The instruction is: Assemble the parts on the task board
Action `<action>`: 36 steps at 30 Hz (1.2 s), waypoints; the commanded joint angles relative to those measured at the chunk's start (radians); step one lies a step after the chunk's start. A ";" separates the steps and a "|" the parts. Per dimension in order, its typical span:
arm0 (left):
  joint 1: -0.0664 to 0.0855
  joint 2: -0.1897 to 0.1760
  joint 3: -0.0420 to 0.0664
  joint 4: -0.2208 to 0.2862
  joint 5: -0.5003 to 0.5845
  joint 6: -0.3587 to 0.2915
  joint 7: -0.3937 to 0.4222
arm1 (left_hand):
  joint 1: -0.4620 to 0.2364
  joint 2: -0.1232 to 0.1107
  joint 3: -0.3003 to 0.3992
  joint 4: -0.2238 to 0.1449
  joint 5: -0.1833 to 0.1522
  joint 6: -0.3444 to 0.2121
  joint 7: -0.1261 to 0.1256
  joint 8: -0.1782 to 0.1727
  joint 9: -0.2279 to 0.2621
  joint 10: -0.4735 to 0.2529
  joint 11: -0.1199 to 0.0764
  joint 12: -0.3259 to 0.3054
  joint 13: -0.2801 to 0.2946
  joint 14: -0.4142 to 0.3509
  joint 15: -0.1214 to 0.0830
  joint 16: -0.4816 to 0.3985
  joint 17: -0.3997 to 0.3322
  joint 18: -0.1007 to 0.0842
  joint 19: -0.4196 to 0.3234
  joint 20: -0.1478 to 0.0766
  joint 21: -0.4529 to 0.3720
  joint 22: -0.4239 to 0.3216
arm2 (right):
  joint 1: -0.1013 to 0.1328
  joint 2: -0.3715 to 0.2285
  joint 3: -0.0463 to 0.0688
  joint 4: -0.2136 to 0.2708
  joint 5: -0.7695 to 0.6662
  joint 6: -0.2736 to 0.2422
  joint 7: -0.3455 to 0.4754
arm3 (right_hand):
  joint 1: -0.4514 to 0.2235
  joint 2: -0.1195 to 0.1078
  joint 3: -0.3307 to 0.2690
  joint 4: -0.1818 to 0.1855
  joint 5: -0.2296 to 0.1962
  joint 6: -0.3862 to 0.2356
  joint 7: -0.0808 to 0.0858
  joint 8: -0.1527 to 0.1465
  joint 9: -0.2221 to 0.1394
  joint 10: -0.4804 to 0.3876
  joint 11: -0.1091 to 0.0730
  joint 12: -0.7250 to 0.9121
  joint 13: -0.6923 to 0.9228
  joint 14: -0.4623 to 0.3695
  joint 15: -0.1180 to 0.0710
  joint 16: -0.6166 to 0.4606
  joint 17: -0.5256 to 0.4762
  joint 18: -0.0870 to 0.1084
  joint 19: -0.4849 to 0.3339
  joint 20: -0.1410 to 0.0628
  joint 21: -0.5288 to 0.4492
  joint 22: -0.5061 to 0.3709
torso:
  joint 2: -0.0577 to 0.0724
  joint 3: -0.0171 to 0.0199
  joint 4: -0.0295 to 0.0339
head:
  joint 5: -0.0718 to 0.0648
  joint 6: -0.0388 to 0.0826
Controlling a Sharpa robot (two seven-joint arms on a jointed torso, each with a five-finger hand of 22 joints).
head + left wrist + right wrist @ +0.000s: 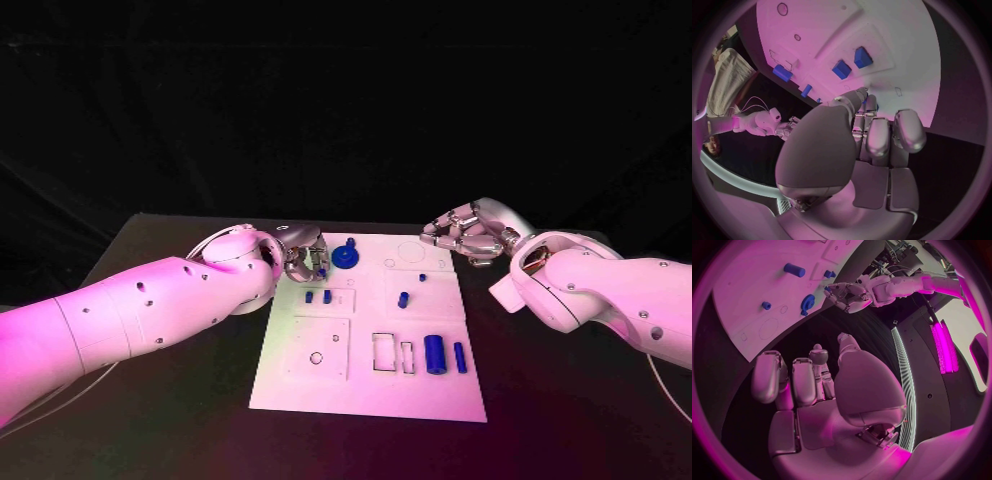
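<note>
The white task board (361, 385) lies in the middle of the table. A blue gear (346, 257) sits near its far left corner, also seen in the right wrist view as the gear (807, 302). My left hand (303, 252) hovers just left of the gear, fingers (879, 135) curled in, and a sliver of a small blue part (864, 102) shows pinched at the thumb tip. My right hand (464, 236) hangs off the board's far right corner, fingers (798, 382) loosely bent and holding nothing. Two small blue blocks (319, 296) stand mid-left, and a thick blue cylinder (436, 354) lies near the right.
A thin blue pin (460, 357) lies beside the thick cylinder. Small blue pegs (405, 298) stand in the board's middle. Outlined recesses (387, 352) mark the near half. Black table (548, 400) surrounds the board. My left forearm (130, 310) covers the table's left side.
</note>
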 commanded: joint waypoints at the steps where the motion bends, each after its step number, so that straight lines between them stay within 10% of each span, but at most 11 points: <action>1: 0.000 0.006 0.000 -0.008 0.005 0.028 -0.001 | -0.008 0.002 0.000 -0.006 0.003 0.007 0.002 -0.001 0.000 0.005 0.001 -0.006 0.001 0.000 -0.006 0.004 -0.001 -0.009 0.000 -0.003 0.003 -0.001 | -0.001 0.001 0.000 0.001 -0.011 0.011 0.007 | 0.001 0.011 -0.006 0.002 0.006 0.003 -0.007 0.003 0.001 0.005 -0.003 0.002 0.000 0.026 -0.008 -0.004 -0.002 0.019 -0.007 -0.003 -0.003 0.066 | 0.000 -0.0002 0.0008 | -0.001 0.000; 36: -0.008 0.025 -0.006 -0.033 -0.005 0.047 0.002 | -0.011 0.002 0.001 -0.007 0.004 0.009 0.001 -0.005 0.000 0.008 0.000 -0.011 0.002 -0.003 -0.005 -0.001 -0.011 -0.009 -0.001 -0.003 0.003 0.000 | -0.001 0.001 0.000 0.000 -0.011 0.011 0.008 | 0.001 0.011 -0.006 0.002 0.006 0.003 -0.007 0.003 0.001 0.005 -0.003 0.002 0.000 0.026 -0.008 -0.004 -0.002 0.019 -0.007 -0.003 -0.003 0.066 | 0.000 -0.0006 0.0016 | -0.002 -0.003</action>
